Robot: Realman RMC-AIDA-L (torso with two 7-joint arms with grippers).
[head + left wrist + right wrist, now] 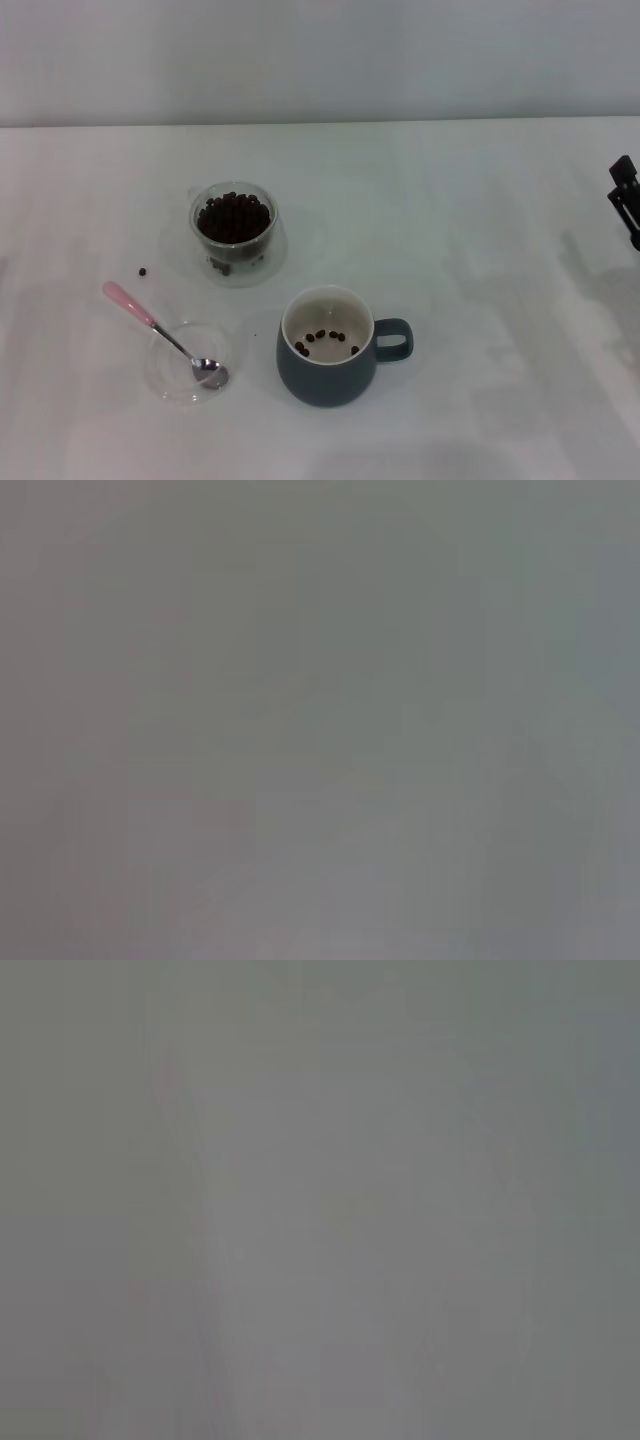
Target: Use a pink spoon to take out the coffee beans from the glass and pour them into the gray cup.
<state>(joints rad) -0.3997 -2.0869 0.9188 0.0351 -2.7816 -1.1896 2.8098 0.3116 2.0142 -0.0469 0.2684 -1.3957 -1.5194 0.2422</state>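
Observation:
In the head view the glass (pixel 233 229) stands at the middle left, filled with dark coffee beans (pixel 233 216). The gray cup (pixel 330 347) stands in front of it, handle to the right, with several beans (pixel 325 341) on its cream bottom. The pink spoon (pixel 160 331) lies with its metal bowl in a flat clear dish (pixel 167 372), handle pointing to the back left. My right gripper (pixel 626 200) shows only as a dark part at the right edge, far from everything. My left gripper is out of view. Both wrist views show only plain grey.
One stray bean (pixel 142 271) lies on the white table (pixel 480 300) left of the glass. A pale wall runs along the table's far edge.

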